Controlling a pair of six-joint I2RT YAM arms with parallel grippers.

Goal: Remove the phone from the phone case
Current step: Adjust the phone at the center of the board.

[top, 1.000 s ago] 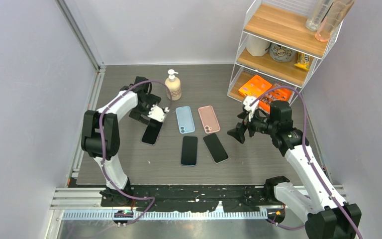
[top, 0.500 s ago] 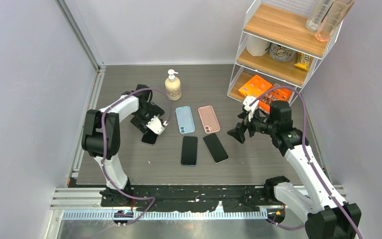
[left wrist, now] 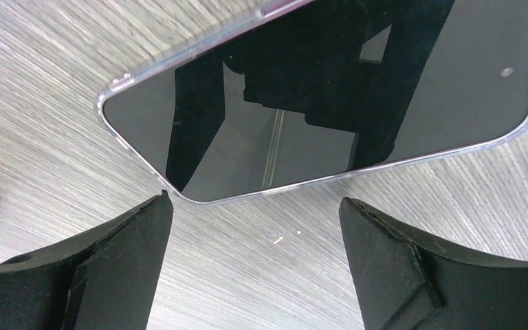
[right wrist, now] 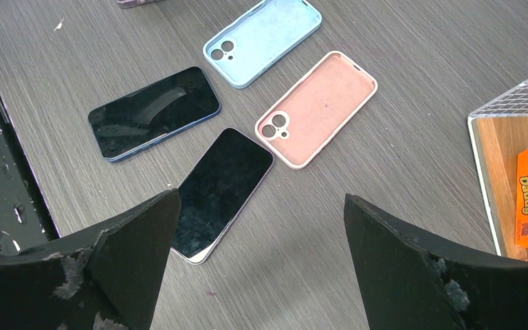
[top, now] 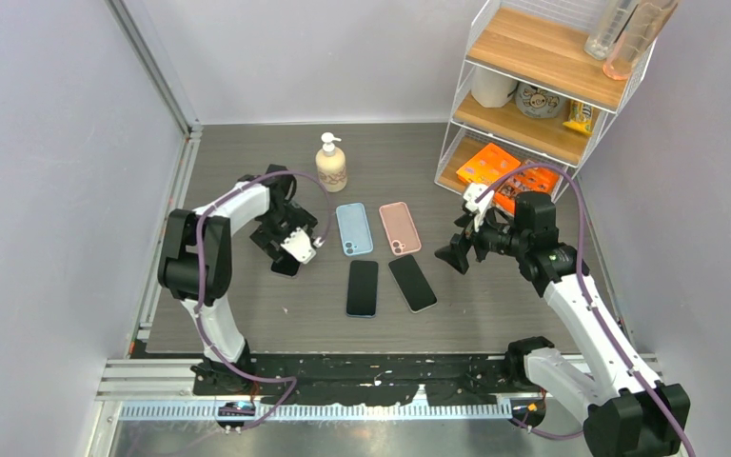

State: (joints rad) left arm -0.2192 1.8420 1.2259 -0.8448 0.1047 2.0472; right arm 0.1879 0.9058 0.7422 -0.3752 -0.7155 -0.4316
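A dark-screened phone in a clear phone case (left wrist: pixel 330 89) lies face up on the grey table. In the top view the left gripper covers most of this phone (top: pixel 285 266). My left gripper (left wrist: pixel 254 199) is open just above the table, its fingertips just short of the phone's near edge and touching nothing. In the top view this left gripper (top: pixel 293 249) hangs low over the phone. My right gripper (right wrist: pixel 261 198) is open and empty, raised above the table at the right (top: pixel 455 255).
An empty blue case (top: pixel 353 228) and an empty pink case (top: pixel 400 227) lie mid-table, with two bare phones (top: pixel 363 288) (top: pixel 412 282) in front of them. A soap bottle (top: pixel 331 164) stands behind them. A wire shelf (top: pixel 533 95) with orange boxes (top: pixel 488 167) fills the back right.
My left gripper has swung toward the near side and now sits over the cased phone, hiding most of it. It stays open. The right arm has not moved.
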